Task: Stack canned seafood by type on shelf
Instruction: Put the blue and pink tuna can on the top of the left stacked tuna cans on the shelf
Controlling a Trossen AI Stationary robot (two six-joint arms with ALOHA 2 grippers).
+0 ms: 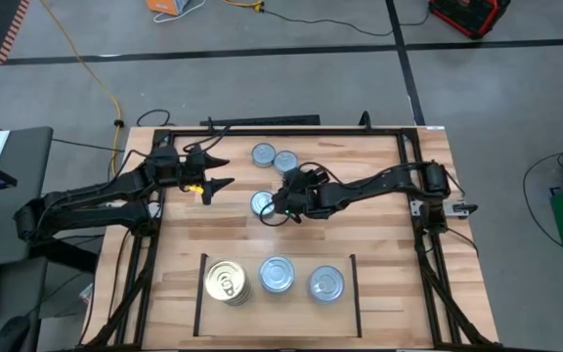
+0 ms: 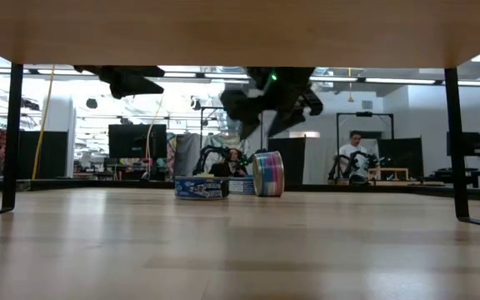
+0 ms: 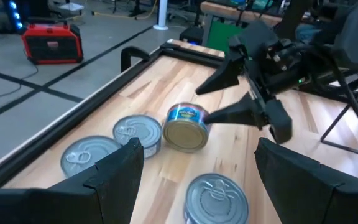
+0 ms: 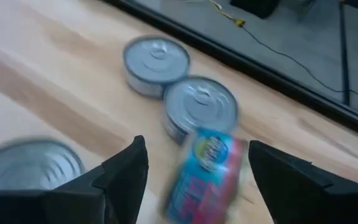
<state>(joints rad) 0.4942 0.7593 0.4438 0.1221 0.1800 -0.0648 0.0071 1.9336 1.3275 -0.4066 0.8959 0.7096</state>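
Nearest the overhead camera's lower edge, the shelf holds tins side by side: a gold-topped stack on its left, a single silver-topped tin in the middle and another single silver-topped tin on its right. Farther up the table, two silver tins lie flat and touching, a third flat silver tin sits below them, and one blue-sided tin stands on its edge just beside the pair. The right gripper hangs above the table near that tilted tin, fingers spread wide and holding nothing. The left gripper waits to the left of the loose tins, its fingers also spread apart and empty.
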